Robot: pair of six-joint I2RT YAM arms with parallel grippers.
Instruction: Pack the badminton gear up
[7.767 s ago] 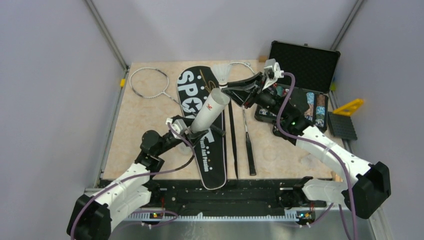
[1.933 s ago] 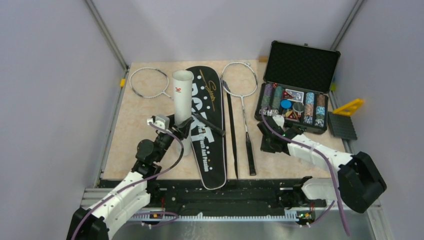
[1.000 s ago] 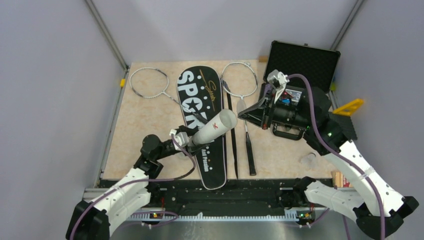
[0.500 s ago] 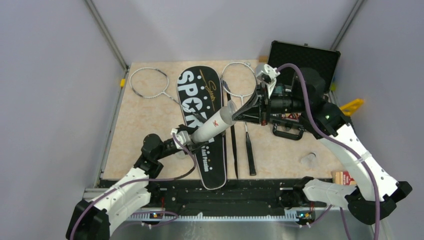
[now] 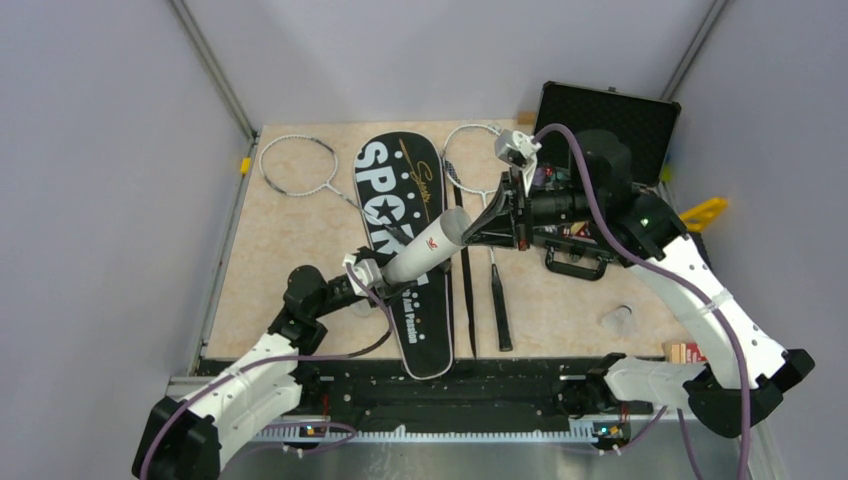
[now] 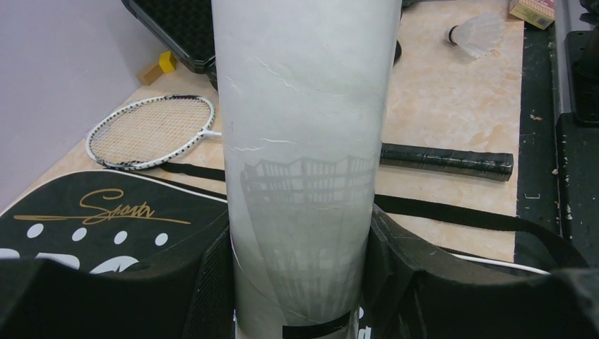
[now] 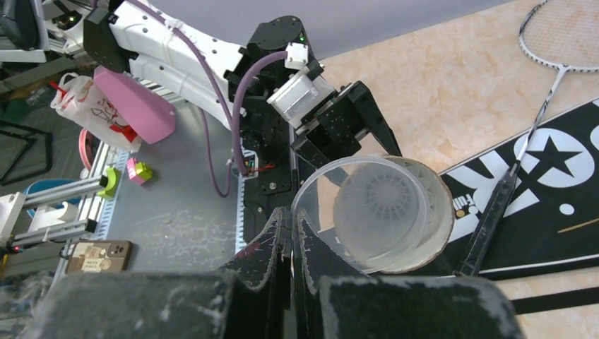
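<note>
A white tube [image 5: 425,250] [image 6: 304,141] leans up to the right over the black "SPORT" bag [image 5: 395,185]. My left gripper [image 5: 372,272] [image 6: 300,275] is shut on its lower end. My right gripper [image 5: 470,232] [image 7: 291,222] is shut on the rim of a clear round cap [image 7: 381,208]. It holds the cap right at the tube's open mouth [image 7: 441,219]. One white racket [image 5: 298,165] lies at the far left. The other racket [image 5: 478,158] [image 6: 152,131] lies right of the bag, partly under the right arm. A shuttlecock [image 5: 617,319] [image 6: 477,32] rests at the near right.
An open black case [image 5: 575,108] stands at the back right, mostly behind the right arm. A yellow piece [image 5: 705,212] and a small box [image 5: 683,352] lie off the right side. A black strap [image 5: 466,290] runs beside the bag.
The right gripper carried the clear cap leftward, from above the second racket up to the tube's mouth. The left gripper kept its hold and the tube shifted only slightly.
</note>
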